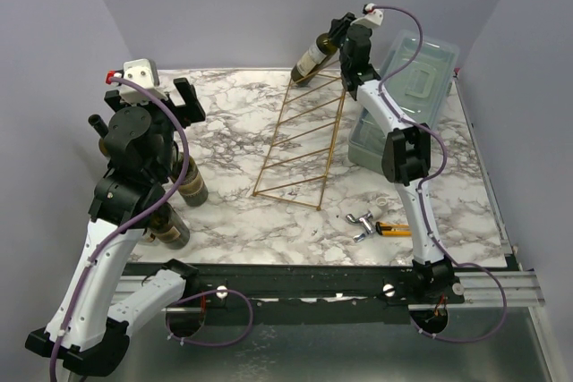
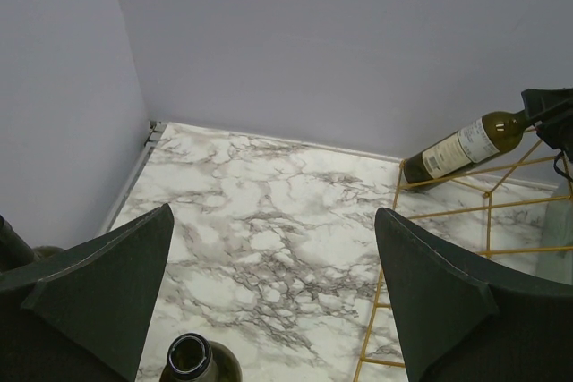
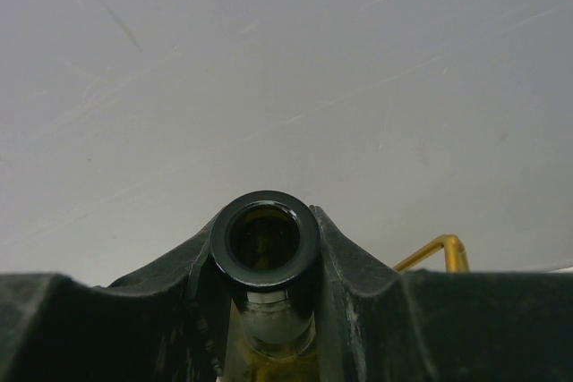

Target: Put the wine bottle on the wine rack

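Glass wine bottle (image 1: 315,55), gold wire rack (image 1: 303,137)

The gold wire wine rack (image 1: 300,145) is stood on the grey-veined white worktop (image 1: 242,123), slanting up towards the right hand (image 1: 343,35). A pale blue-grey box (image 1: 407,96) is set just right of that hand. Two dark bottles (image 1: 190,183) are stood beneath the left hand (image 2: 273,214). A small metal piece (image 1: 361,224) and an orange-handled tool (image 1: 394,229) are laid well apart from the right hand, on its near side.

Thin gold wire wine rack (image 1: 303,142); dark olive glass wine bottle (image 1: 315,55), cream label (image 1: 307,64); white, grey-veined marble tabletop (image 1: 233,123); pale blue-grey plastic box (image 1: 412,87) right of rack.
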Controlling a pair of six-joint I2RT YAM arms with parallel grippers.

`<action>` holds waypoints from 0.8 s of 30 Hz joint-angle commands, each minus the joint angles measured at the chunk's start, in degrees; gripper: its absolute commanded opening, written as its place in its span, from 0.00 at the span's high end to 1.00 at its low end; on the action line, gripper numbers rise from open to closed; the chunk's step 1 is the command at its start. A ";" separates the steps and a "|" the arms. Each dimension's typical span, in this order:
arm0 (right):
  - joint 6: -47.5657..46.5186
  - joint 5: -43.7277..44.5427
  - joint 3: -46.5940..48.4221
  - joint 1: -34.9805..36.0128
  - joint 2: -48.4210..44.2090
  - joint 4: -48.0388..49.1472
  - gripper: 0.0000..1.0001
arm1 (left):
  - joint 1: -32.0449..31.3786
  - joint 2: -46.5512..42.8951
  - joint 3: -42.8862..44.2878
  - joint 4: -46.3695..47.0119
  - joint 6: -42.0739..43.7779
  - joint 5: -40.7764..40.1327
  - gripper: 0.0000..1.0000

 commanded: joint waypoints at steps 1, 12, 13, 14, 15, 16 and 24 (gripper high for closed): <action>2.17 -0.30 2.16 0.58 0.17 9.68 0.99 | -0.30 -0.08 -0.60 1.26 -0.19 -0.69 0.05; 5.21 -0.33 0.65 0.93 1.56 10.43 0.99 | -0.30 -0.25 -0.74 1.27 -0.14 -0.77 0.05; 5.54 -0.23 0.33 1.01 1.57 10.60 0.99 | -0.26 -0.29 -0.74 1.28 -0.11 -0.78 0.05; 6.01 -0.22 0.18 0.96 1.64 10.49 0.99 | -0.32 -0.25 -0.78 1.30 -0.09 -0.84 0.05; 6.27 -0.18 -0.01 0.95 1.63 10.41 0.98 | -0.33 -0.33 -0.85 1.30 -0.07 -0.78 0.05; 6.52 -0.22 -0.36 0.99 1.57 10.55 0.95 | -0.33 -0.44 -0.94 1.30 -0.10 -0.78 0.05; 7.21 -0.06 -4.25 1.04 -0.27 10.39 0.60 | -0.33 -1.08 -1.22 1.21 -0.04 -0.73 0.05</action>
